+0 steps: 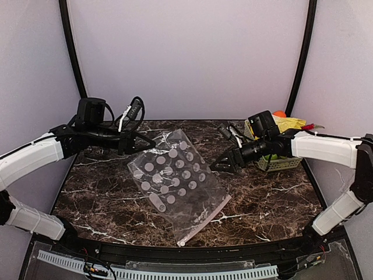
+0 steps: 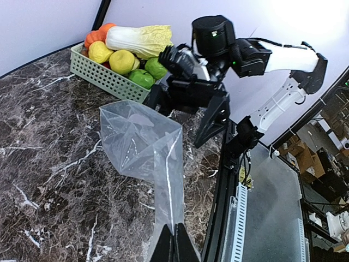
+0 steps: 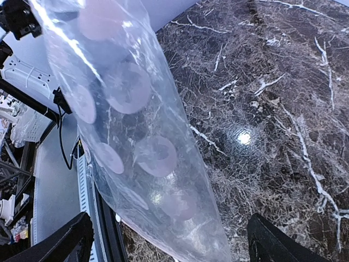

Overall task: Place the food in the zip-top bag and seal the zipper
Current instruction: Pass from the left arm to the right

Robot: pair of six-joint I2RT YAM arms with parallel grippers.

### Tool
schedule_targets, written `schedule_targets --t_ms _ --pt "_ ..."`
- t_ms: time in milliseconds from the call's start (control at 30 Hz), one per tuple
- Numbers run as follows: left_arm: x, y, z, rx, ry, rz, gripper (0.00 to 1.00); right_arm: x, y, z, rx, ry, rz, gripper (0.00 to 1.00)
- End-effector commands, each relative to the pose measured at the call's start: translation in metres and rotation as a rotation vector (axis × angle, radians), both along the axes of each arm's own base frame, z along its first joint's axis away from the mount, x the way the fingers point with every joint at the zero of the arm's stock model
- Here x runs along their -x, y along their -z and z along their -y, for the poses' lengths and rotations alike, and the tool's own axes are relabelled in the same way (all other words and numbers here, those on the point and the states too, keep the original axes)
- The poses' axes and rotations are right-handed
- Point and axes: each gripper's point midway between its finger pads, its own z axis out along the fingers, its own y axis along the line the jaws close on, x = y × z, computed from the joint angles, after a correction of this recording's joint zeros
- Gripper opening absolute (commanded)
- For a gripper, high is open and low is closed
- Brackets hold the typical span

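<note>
The left arm reaches in high from the left side of the dark marble table [image 1: 274,198], its forearm nearly level and its wrist turned toward the centre, where the left gripper [image 1: 148,142] has its fingers [image 2: 174,246] pressed together on a pinch of clear film at the far end of the zip-top bag [image 1: 172,178]. The dotted bag hangs down in the air from that raised end, its long axis running from the far left toward the near right, with the pink zipper [image 1: 204,221] forming the near-right edge that hangs above the marble. From the opposite side the right arm stretches across from the right wall, elbow low by the near edge and forearm angled toward the middle, bringing the right gripper [image 1: 218,165] just beside the bag's right-hand edge. Its two fingers [image 3: 60,245] are spread wide and hold nothing; in the right wrist view the bag's dotted film hangs ahead of the gap between them, and whether either fingertip touches the plastic cannot be told. The food [image 2: 128,57], topped by a pale leafy cabbage [image 2: 139,39], sits heaped in a pale green mesh basket [image 2: 103,79] at the far right of the table, behind the right wrist and well apart from the bag.
</note>
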Motion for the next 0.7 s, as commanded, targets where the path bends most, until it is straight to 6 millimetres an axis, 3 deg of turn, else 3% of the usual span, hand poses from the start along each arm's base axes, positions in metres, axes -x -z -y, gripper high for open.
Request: schedule_targets --t_ms 0,200,333,433,500,567,633,667 --pt "0.020 -0.036 0.001 0.072 0.081 0.022 0.01 0.008 0.006 -0.018 -0.025 -0.073 0.015 0.96" --pt "0.024 -0.054 0.002 0.101 0.107 0.052 0.01 0.019 0.008 -0.031 -0.045 -0.118 0.000 0.91" --pt "0.026 -0.061 0.003 0.117 0.118 0.063 0.01 0.018 0.010 -0.033 -0.045 -0.119 0.001 0.83" --pt "0.025 -0.062 0.002 0.117 0.111 0.071 0.01 0.019 0.008 -0.035 -0.055 -0.127 -0.016 0.60" --pt "0.020 -0.060 0.001 0.099 0.079 0.082 0.01 0.020 0.006 -0.036 -0.063 -0.124 -0.027 0.33" --pt "0.008 -0.053 -0.003 0.062 0.009 0.096 0.01 0.020 0.000 -0.036 -0.075 -0.111 -0.032 0.15" --pt "-0.010 -0.042 -0.010 0.010 -0.099 0.096 0.02 0.018 -0.005 -0.035 -0.085 -0.086 -0.041 0.00" --pt "-0.022 -0.032 -0.015 -0.024 -0.171 0.092 0.12 0.015 -0.008 -0.035 -0.087 -0.060 -0.050 0.00"
